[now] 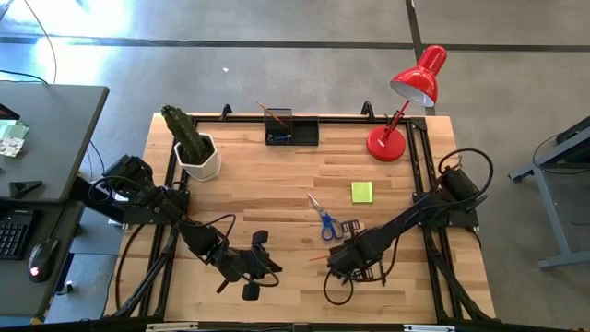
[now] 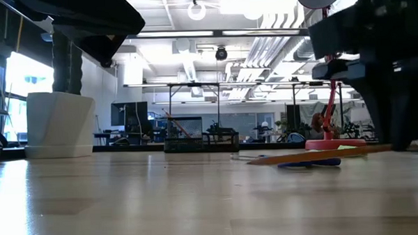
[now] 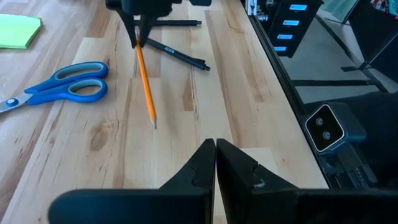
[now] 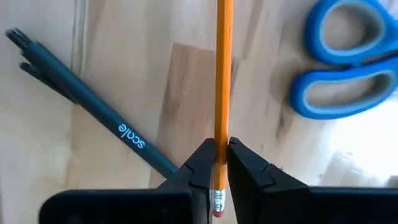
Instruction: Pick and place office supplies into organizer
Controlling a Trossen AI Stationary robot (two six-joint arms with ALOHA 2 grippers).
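Observation:
An orange pencil (image 4: 224,74) lies near the table's front edge with my right gripper (image 4: 217,163) shut on it. Beside it lie a black pen (image 4: 93,106) and blue-handled scissors (image 1: 327,221). Farther back rests a yellow-green sticky pad (image 1: 361,192). The black organizer (image 1: 291,129) stands at the far edge, one pencil leaning out of it. My left gripper (image 3: 216,155) hovers shut and empty left of the pencil (image 3: 145,74), pointing toward it. My right gripper pinches the pencil between its two fingers, just ahead of the metal ferrule at the eraser end (image 4: 219,146). The fingers come from above, pointing down, and lie across the pencil. The pencil slants, eraser end raised, point end (image 3: 153,123) low at the wood.
A white pot with a green cactus (image 1: 194,148) stands at the far left and a red desk lamp (image 1: 406,101) at the far right. A second black pen (image 3: 177,22) lies past the first. Bare wood stretches across the table's middle.

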